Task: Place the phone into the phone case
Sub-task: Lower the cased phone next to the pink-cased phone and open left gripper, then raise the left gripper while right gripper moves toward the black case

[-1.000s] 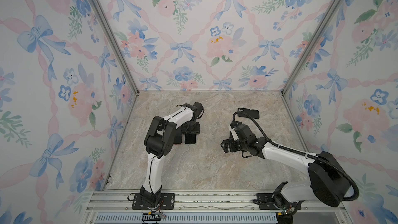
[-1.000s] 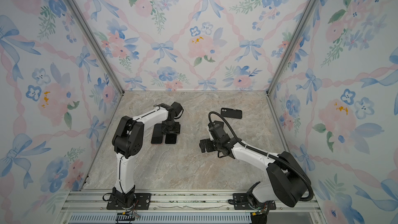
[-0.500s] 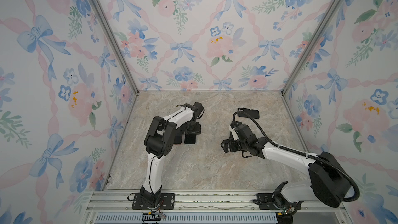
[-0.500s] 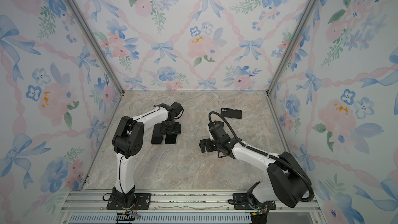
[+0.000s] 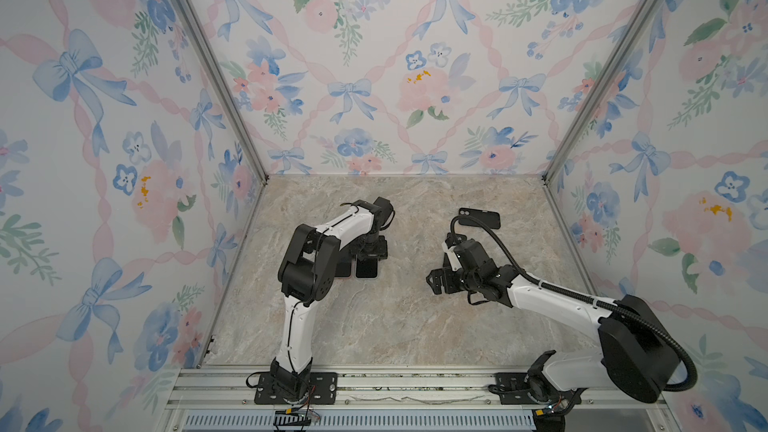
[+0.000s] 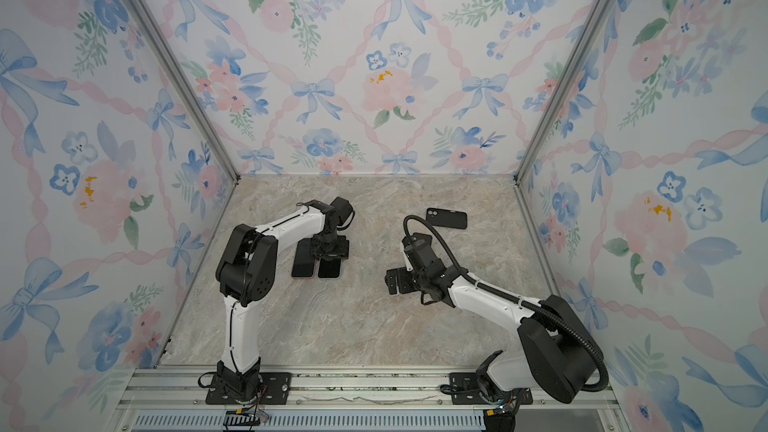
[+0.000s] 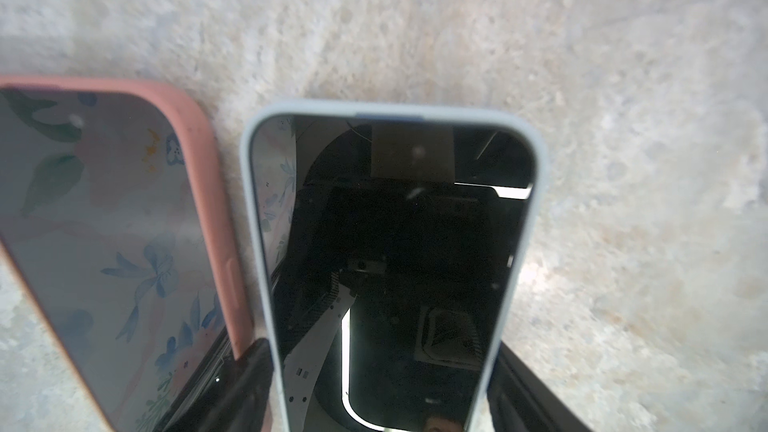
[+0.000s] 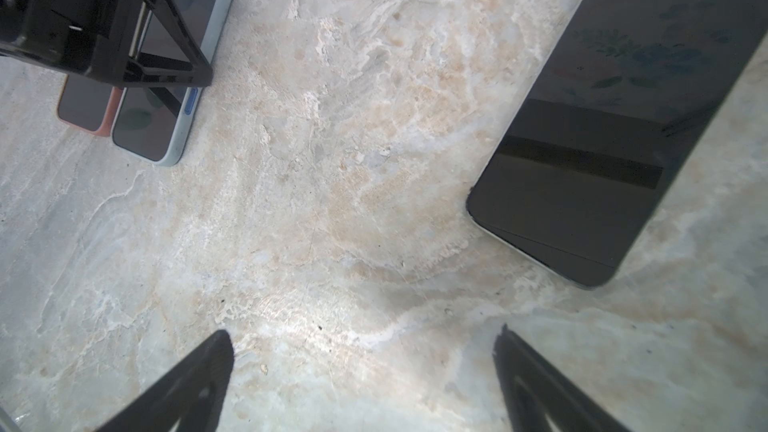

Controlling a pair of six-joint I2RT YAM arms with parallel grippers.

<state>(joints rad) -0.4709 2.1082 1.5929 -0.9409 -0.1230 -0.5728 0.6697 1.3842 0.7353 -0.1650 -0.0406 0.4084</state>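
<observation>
Change: next to nothing. Both arms sit where they did in the earlier frames, and any shift in the left hand [image 6: 330, 249] is too small for us to make out.
Left hand: jaws set wide across the blue-cased phone [image 7: 395, 243], one of its fingers [image 7: 253, 371] down each long edge. We cannot tell whether they press on the case or only bracket it.
Why so: we judge that a hold across the width squares the phone up beside its neighbour, or presses it home into its case.
Cased pair: the blue-cased phone and the pink-cased phone [image 7: 104, 222] lie flat, screens up and side by side, almost touching. To us they look like finished work parked out of the way.
Right hand: the right hand [image 8: 363, 336] is wide open and empty, poised low over bare bench [image 8: 332, 160].
Phone: the bare black phone [image 8: 615, 118] lies screen up on the bench near the right hand, untouched. In both top views the right arm mostly hides it.
Case: the black phone case [image 5: 478, 218] lies flat towards the back wall, apart from the phone, with its camera ring showing. We cannot tell which face is up.
Step in hand: we judge this phone not yet started, and the open right hand is the one placed to fetch it.
</observation>
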